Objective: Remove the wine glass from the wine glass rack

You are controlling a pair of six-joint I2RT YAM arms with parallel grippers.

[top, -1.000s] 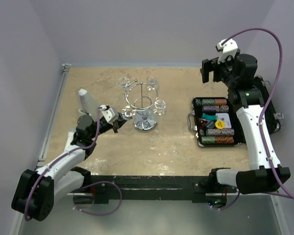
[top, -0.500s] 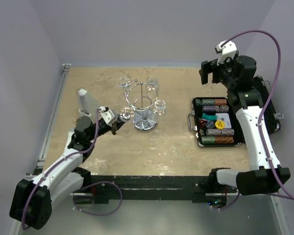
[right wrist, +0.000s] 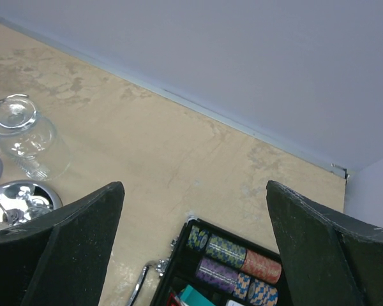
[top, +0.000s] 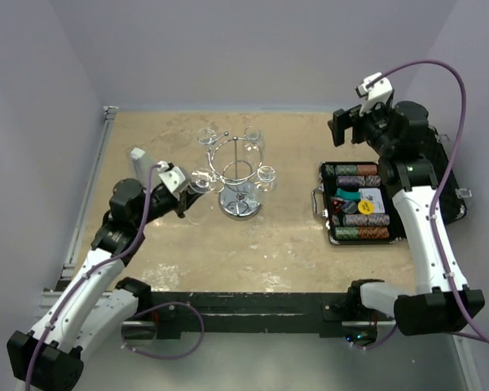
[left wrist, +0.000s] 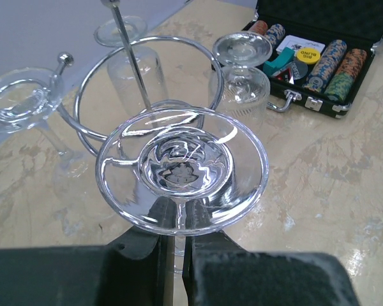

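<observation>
- The wine glass [left wrist: 182,167] is pinched by its thin stem between the left fingers [top: 185,198], which press together on it. Its round foot faces the left wrist camera.
- The glass sits straight ahead of those fingertips and is lifted off the table [top: 293,244].
- Just beyond the held glass stands the wine glass rack [top: 241,204], with its chrome ring and central pole behind the foot. I cannot tell whether the glass touches a hook.
- Other glasses [left wrist: 241,80] hang upside down around the ring, ahead of the left fingers and to either side.
- The right fingers [top: 340,130] are spread wide and hold nothing, raised well apart from the rack.
- Below and just ahead of the right fingers lies an open black case [right wrist: 230,261] with rows of coloured poker chips, resting on the table to the rack's right.
</observation>
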